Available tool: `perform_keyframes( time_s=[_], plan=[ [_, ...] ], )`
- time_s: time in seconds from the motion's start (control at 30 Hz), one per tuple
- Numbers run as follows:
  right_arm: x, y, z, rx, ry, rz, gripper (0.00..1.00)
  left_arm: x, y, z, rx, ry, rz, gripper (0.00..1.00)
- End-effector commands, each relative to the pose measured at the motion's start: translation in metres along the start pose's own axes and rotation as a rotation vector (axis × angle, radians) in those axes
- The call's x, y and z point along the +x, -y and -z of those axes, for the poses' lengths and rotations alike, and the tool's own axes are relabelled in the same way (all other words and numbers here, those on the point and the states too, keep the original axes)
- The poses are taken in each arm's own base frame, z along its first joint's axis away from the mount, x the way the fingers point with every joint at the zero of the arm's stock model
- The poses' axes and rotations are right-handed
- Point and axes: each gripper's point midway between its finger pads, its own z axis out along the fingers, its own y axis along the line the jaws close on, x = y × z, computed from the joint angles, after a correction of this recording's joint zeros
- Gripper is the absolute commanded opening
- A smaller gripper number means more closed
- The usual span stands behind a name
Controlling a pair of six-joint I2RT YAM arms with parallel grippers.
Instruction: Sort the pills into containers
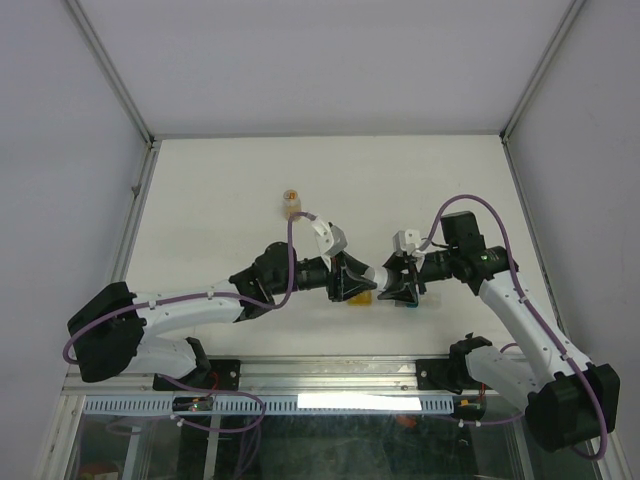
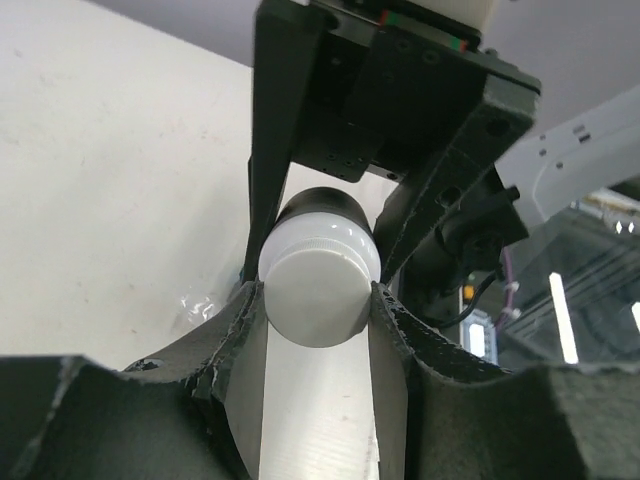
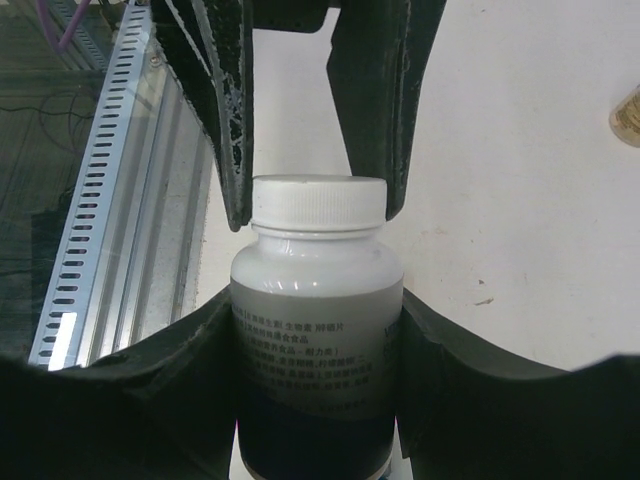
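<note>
A white pill bottle (image 3: 318,300) with a printed label hangs between my two arms above the table's near middle. My right gripper (image 3: 318,335) is shut on its body. My left gripper (image 2: 318,300) faces it, shut on the bottle's white screw cap (image 2: 320,285), one pad on each side. From above, the left gripper (image 1: 352,280) and the right gripper (image 1: 400,283) meet nose to nose. Below them, bits of the containers peek out: a yellow box (image 1: 362,297) and a teal one (image 1: 406,303). No pills are in view.
A small amber bottle (image 1: 291,203) stands on the white table farther back, and it shows at the right edge as the amber bottle (image 3: 628,115). A slotted metal rail (image 3: 100,200) runs along the table's near edge.
</note>
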Motion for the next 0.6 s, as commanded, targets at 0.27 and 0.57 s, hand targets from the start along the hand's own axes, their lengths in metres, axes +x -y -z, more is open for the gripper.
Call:
perform_keyframes(
  time_s=[0.27,0.57],
  plan=[
    [-0.020,0.004,0.002,0.000,0.036,0.056,0.00,-0.047,0.000,-0.002,-0.189,0.191,0.338,0.25],
    [-0.023,0.003,0.005,0.007,0.046,0.060,0.00,-0.050,0.011,0.026,-0.148,0.209,0.188,0.90]
  ],
)
